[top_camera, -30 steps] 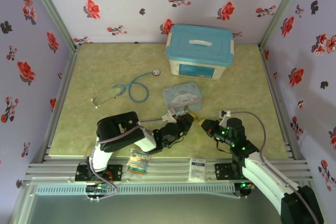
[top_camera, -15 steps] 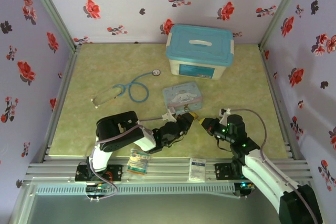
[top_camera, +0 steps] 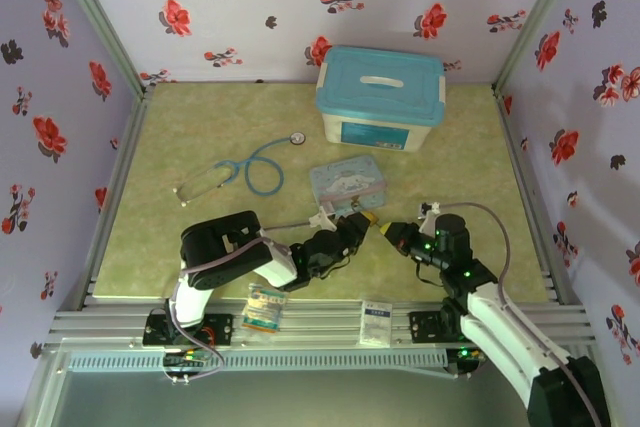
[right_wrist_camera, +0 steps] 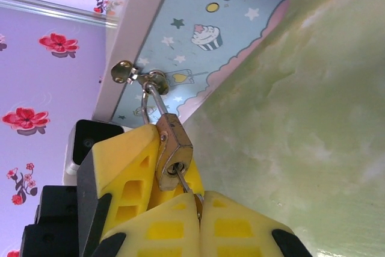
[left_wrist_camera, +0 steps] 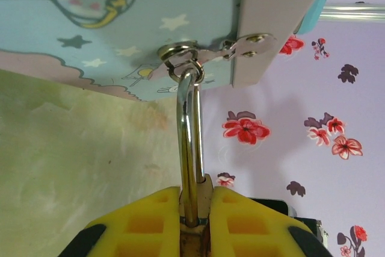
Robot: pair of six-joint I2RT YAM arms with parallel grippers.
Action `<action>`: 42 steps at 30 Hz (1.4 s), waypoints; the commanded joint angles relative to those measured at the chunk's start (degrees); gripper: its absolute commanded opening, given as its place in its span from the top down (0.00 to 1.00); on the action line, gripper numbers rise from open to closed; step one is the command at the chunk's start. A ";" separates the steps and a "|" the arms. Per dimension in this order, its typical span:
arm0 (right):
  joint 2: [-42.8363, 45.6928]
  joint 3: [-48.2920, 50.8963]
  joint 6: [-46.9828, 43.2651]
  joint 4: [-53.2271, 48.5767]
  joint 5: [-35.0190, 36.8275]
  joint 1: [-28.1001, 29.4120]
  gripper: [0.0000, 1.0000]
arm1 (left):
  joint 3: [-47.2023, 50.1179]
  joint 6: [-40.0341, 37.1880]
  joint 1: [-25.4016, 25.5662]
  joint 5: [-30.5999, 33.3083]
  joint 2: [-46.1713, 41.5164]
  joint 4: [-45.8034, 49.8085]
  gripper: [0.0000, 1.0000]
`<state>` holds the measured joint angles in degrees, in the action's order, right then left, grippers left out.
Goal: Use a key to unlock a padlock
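Nearest, on the metal rail at the counter's (top_camera: 180, 127) front edge: two small flat packets, one (top_camera: 265, 307) by the left arm's base, one (top_camera: 376, 322) near the middle.

Just beyond, low over the counter: two hands, tips almost meeting.
- Left hand (top_camera: 355, 226): clenched on the padlock (right_wrist_camera: 174, 151), with yellow fingers (left_wrist_camera: 138, 221) pressing its brass body from both sides.
- Right hand (top_camera: 385, 233): clenched as well, pinching the key (right_wrist_camera: 185, 182), seen as a thin shaft between the keyhole in the padlock's end and the seam of the right fingers (right_wrist_camera: 234, 227).

One padlock, one key. Sits just in front of the cartoon tin's (top_camera: 347, 184) near side, with the silver shackle (left_wrist_camera: 189, 142) threaded through the ring of the tin's latch (left_wrist_camera: 180, 52).

Farther back:
- One stethoscope (top_camera: 255, 167), lying left of the tin.
- One box with a blue lid (top_camera: 380, 97), against the flowered rear wall.

Hidden or hard to make out:
- Key's head buried between the right fingers.
- Most of the padlock's body covered by the left fingers in the left wrist view.
- Padlock no more than a gold speck between the hands from above, and the key too small to pick out there.
- Shackle locked or sprung: cannot tell.
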<state>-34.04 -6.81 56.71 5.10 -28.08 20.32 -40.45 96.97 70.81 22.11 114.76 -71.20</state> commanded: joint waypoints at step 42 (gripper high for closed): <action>-2.71 -1.55 10.31 11.97 -2.51 0.95 1.00 | -0.85 -0.99 0.56 -7.76 1.07 -4.56 1.00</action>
<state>-37.87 -7.33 63.75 8.71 -27.66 20.67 -40.62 96.97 69.47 20.56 115.55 -72.40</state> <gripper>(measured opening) 0.064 0.138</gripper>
